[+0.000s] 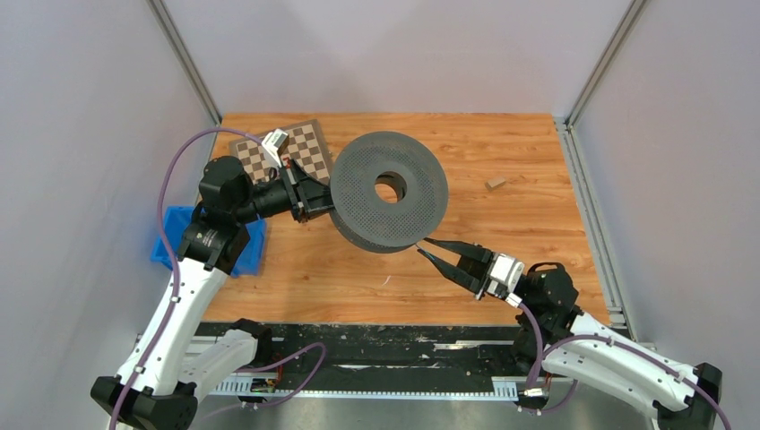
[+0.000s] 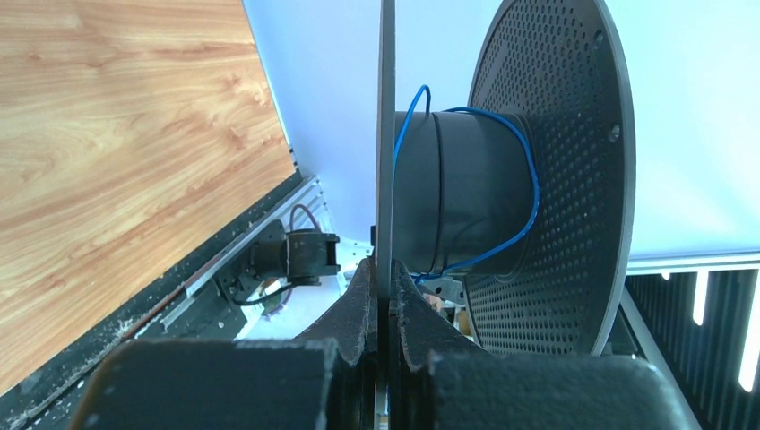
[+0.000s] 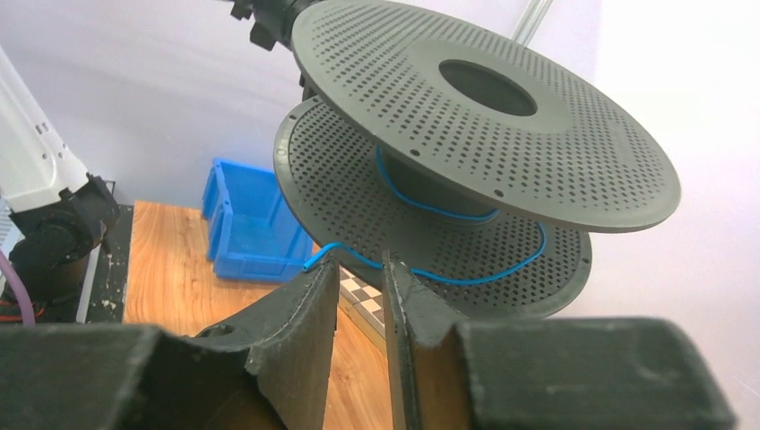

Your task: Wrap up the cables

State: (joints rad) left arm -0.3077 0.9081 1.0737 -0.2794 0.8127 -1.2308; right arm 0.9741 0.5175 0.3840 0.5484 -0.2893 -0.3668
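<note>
Both arms meet at the spool (image 1: pixel 390 188), which is held off the table (image 1: pixel 502 242) a little toward 12 o'clock from its centre in the overhead view. The left gripper (image 1: pixel 315 199) comes in at the spool's 9 o'clock side and is clenched on the thin rim of one disc, seen edge-on between its fingers in the left wrist view. The blue cable (image 2: pixel 536 188) sits between the two discs, with one slack turn round the hub and a wider loop sagging onto the lower disc. Its free end reaches the rim at about 5 o'clock, right at the right gripper (image 1: pixel 421 247). That gripper's jaws stand narrowly parted with the end lying across their tips, and nothing is pinched that I can make out. The step in hand looks like taking the loose end to tighten the winding. To do it well, close on the cable close to its tip, draw outward gently to take up the sag, then lead it round the hub while the left arm holds the spool steady, keeping the fingers clear of both discs.
</note>
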